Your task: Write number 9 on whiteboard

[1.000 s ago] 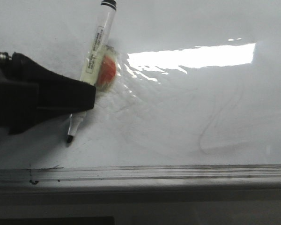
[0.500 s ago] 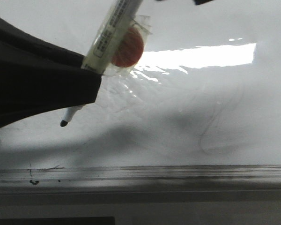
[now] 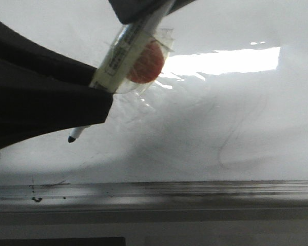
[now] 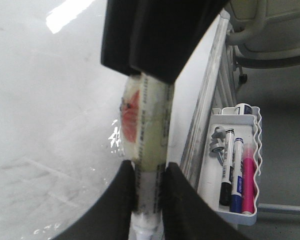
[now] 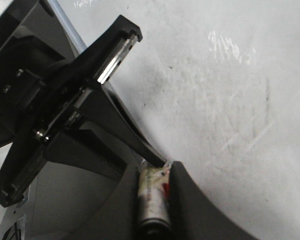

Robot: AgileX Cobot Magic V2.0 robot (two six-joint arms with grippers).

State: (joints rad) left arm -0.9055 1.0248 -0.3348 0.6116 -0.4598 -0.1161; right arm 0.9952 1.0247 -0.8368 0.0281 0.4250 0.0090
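The whiteboard [image 3: 220, 102] is glossy white with grey smudges and shows in all views. No black number 9 shows on it, only a faint grey curved smear [image 3: 231, 148]. My left gripper [image 3: 95, 102] is shut on a marker [image 3: 120, 56] near its tip [image 3: 72, 138], which points down-left over the board. An orange disc [image 3: 146, 61] is taped to the barrel. My right gripper [image 3: 143, 10] is shut on the marker's rear end. The left wrist view shows the left gripper [image 4: 150, 172] clamping the barrel [image 4: 152, 125]. The right wrist view shows the right gripper [image 5: 152, 172] round the marker [image 5: 152, 195].
The board's grey metal edge rail [image 3: 195, 189] runs along the near side. A white tray [image 4: 252, 212] beside the rail holds black, blue and pink markers. A chair base [image 4: 270, 30] stands beyond it. The left arm's black body [image 5: 65, 110] fills the right wrist view's side.
The marker has lifted and tilted, its tip moving up off its earlier spot. My left gripper has come nearer the camera. My right gripper has come in from above onto the marker's rear end.
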